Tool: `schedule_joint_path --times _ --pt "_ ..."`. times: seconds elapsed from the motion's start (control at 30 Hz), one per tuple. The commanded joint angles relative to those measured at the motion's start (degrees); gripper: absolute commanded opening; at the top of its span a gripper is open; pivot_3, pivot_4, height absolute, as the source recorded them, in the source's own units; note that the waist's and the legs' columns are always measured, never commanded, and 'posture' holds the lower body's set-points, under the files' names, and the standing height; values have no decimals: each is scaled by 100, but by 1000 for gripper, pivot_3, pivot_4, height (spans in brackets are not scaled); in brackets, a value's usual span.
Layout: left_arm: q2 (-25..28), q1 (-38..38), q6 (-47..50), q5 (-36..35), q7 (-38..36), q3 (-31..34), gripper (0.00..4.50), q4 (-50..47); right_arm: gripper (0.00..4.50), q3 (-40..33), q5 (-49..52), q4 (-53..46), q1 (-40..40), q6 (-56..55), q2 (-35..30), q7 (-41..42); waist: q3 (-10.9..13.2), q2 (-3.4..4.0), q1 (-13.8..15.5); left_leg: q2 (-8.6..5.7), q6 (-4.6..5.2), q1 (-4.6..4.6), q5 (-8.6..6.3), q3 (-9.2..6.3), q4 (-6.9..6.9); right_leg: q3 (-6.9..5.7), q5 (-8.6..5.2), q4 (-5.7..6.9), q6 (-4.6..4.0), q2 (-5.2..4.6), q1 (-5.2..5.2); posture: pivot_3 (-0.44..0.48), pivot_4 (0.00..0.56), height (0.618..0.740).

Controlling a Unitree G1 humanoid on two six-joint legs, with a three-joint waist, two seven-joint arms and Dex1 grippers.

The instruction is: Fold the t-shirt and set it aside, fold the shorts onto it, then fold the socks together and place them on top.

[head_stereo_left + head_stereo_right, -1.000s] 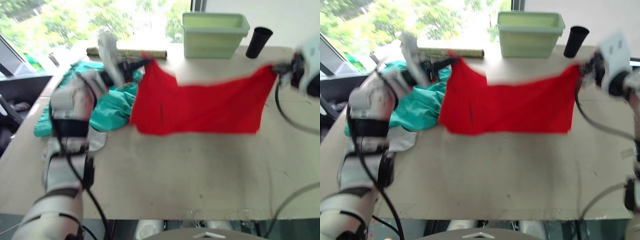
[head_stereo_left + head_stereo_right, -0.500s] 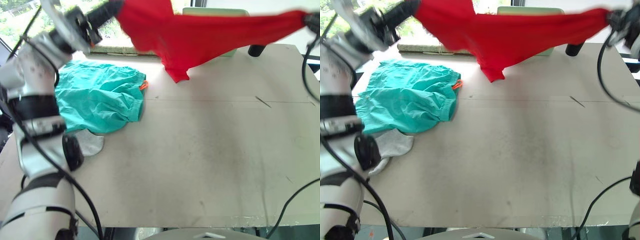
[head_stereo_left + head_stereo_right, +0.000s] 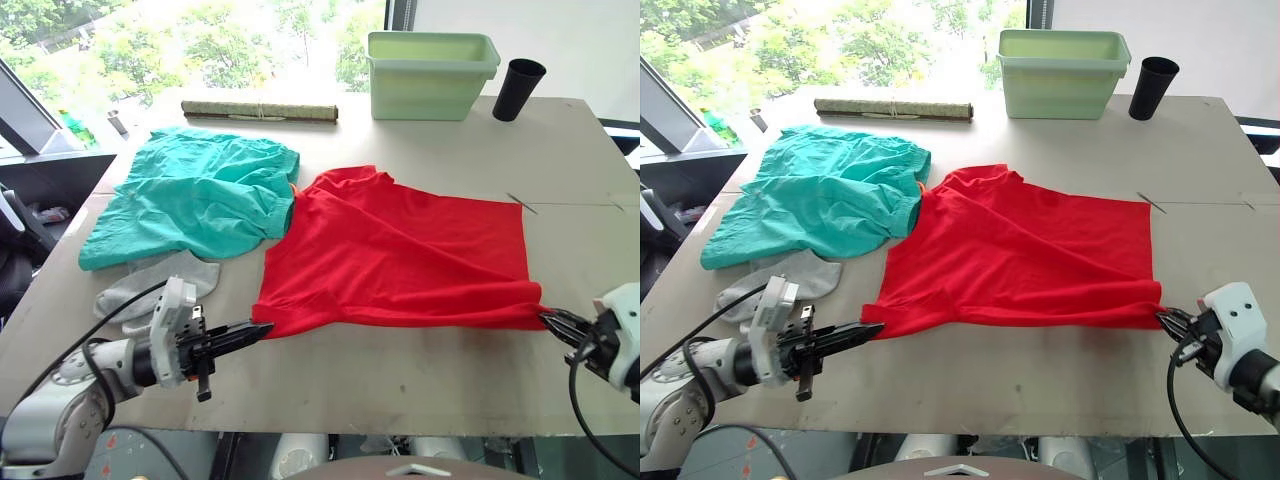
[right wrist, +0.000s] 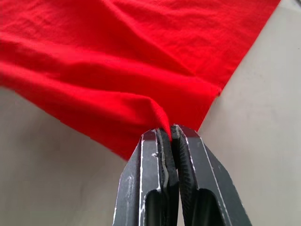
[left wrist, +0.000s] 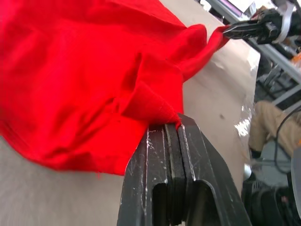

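Observation:
The red t-shirt point(image 3: 400, 250) lies spread flat across the middle of the table. My left gripper point(image 3: 262, 329) is shut on its near left corner, low over the table, and the left wrist view shows the same pinch point(image 5: 171, 127). At the near right corner my right gripper point(image 3: 546, 316) is shut on the cloth, seen close in the right wrist view point(image 4: 169, 129). The teal-green shorts point(image 3: 200, 195) lie crumpled to the left of the shirt, touching its edge. The pale grey socks point(image 3: 160, 285) rest at the shorts' near side.
A pale green bin point(image 3: 430, 72) and a black cup point(image 3: 520, 88) stand at the back right. A rolled mat point(image 3: 258, 110) lies along the back edge. Bare tabletop point(image 3: 420, 375) runs along the front edge.
Both grippers swung the shirt from high in the air down and toward the front edge, laying it flat on the table. The shorts and socks stayed put.

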Motion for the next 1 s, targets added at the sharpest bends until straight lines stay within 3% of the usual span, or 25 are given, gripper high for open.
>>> schedule_joint_path --times 0.03,0.17,0.3,0.37,0.6,0.8,1.0 --pt "112 -388 28 -237 96 179 0 62 74 -367 301 -159 149 -171 -165 298 0 1 7 0 2 -1 -1 0 0 0 0 0 0 0 0 0 150 740" --pt "300 -1109 460 -617 151 47 0 109 74 -816 1199 -325 341 383 -549 837 -3 -4 13 -2 9 -5 -5 -1 2 -1 0 0 0 1 -1 0 150 740" --pt "821 -1070 1219 -1150 -191 -15 0 -85 74 -1347 1628 -430 1064 757 -1139 1588 -5 -6 6 0 9 -8 -5 -6 -7 3 -2 -19 -1 10 -1 0 150 740" --pt "847 -1184 1074 -979 -183 -123 0 57 74 -1376 1540 -237 1112 663 -1342 1675 -5 -6 -7 0 9 -5 -6 -10 -8 21 -3 -31 -4 21 -1 0 150 740" --pt "500 -2475 1095 -686 601 -660 0 573 74 -526 980 788 -53 370 -1645 1058 2 -30 27 -11 21 0 -13 -13 0 38 -2 -15 -6 24 -3 0 150 740" --pt "604 -2413 610 393 827 -1246 0 967 74 341 703 995 -718 490 -1809 646 1 -28 -6 -8 17 2 -11 -13 -5 68 -2 -25 -5 41 -11 0 150 740" --pt "459 -2184 128 598 782 -1123 0 1029 74 980 443 1231 -1414 627 -1820 217 3 -27 6 -8 17 3 -12 -15 -1 79 -2 -25 -4 39 -13 0 150 740"
